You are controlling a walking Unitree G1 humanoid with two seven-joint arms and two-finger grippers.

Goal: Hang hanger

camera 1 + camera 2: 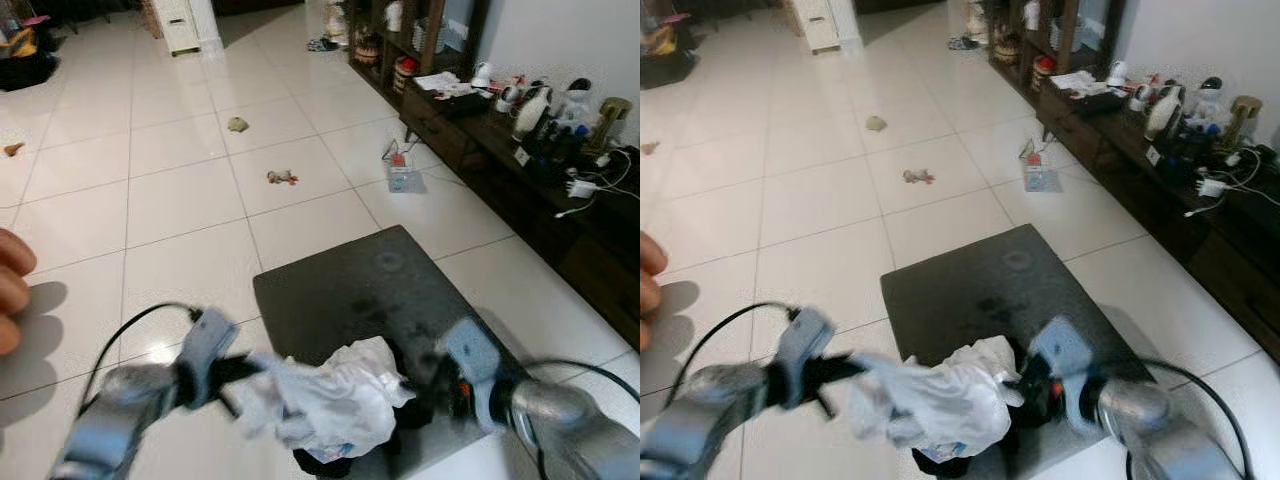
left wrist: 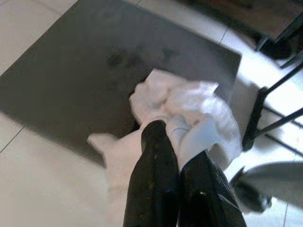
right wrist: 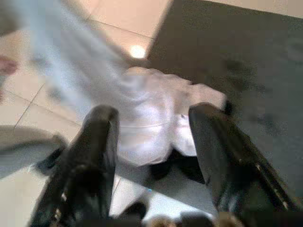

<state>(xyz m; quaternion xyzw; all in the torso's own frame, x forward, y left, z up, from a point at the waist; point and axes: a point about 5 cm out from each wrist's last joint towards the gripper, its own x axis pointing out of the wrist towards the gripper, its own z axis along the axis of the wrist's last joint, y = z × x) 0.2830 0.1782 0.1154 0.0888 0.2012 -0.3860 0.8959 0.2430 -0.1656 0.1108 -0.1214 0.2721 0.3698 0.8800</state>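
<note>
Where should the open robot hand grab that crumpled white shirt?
Probably the bunched top fold of the crumpled white cloth, coming from above on the robot's right. The left gripper pinches the other side, and the right gripper is open just over it.

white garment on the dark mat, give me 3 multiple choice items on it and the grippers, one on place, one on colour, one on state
1. Where does the white garment lie?
A. at the near edge of the dark mat
B. on the long dark cabinet
C. on a chair

2. What colour is the floor?
A. dark wood
B. pale tiles
C. red carpet

3. How do the grippers stand?
A. both open
B. left gripper shut on the garment, right gripper open
C. both shut on nothing

Answers:
1 A, the head views show it bunched on the mat's near edge.
2 B, light square tiles surround the mat.
3 B, the left wrist view shows fingers together on cloth; the right wrist view shows fingers spread above it.
</note>
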